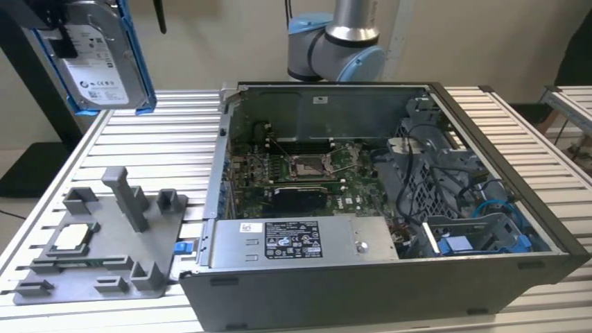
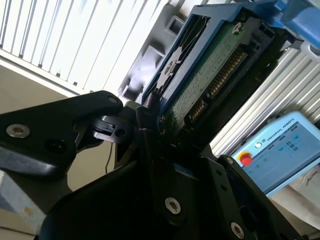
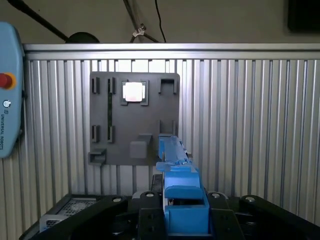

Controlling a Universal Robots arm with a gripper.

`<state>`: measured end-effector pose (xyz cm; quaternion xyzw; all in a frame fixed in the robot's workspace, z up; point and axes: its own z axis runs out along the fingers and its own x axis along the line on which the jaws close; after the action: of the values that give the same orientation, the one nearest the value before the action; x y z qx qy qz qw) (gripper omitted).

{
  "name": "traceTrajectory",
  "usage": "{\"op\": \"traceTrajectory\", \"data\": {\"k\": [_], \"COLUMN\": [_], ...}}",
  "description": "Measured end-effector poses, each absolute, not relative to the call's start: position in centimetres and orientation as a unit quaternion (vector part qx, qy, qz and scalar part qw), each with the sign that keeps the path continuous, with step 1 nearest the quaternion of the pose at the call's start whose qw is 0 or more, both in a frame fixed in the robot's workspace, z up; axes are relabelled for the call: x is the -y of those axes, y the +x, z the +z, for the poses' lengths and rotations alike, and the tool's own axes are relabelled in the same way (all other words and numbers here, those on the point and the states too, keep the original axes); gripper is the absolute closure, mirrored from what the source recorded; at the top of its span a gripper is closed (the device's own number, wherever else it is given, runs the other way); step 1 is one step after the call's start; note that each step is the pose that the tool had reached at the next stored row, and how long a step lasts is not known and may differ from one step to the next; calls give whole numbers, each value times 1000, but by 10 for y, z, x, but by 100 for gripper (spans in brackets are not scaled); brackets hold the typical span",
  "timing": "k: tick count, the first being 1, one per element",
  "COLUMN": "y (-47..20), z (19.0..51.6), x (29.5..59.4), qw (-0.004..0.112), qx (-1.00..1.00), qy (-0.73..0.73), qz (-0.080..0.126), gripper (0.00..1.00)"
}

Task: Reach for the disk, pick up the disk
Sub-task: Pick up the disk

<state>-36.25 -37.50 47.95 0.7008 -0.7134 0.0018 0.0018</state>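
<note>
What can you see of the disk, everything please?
The disk is a flat silver-grey metal drive with a white printed label, clipped in a blue plastic frame. It is held nearly upright in the air above the ribbed table at the exterior view's left, touching nothing below. The second wrist view shows its green circuit board and connector pins. The gripper is shut on it.

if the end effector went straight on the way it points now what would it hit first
Likely the grey fixture plate on the slatted table, with the disk held in the end effector touching it first. Depth is unclear, so it might meet bare slats instead.
</note>
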Motion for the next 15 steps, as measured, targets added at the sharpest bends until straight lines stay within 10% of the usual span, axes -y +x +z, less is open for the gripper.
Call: {"op": "traceTrajectory", "data": {"k": [15], "y": [-328], "z": [480], "x": [375], "qw": [2], "qx": [713], "qy": [701], "qz": [2], "gripper": [100]}}
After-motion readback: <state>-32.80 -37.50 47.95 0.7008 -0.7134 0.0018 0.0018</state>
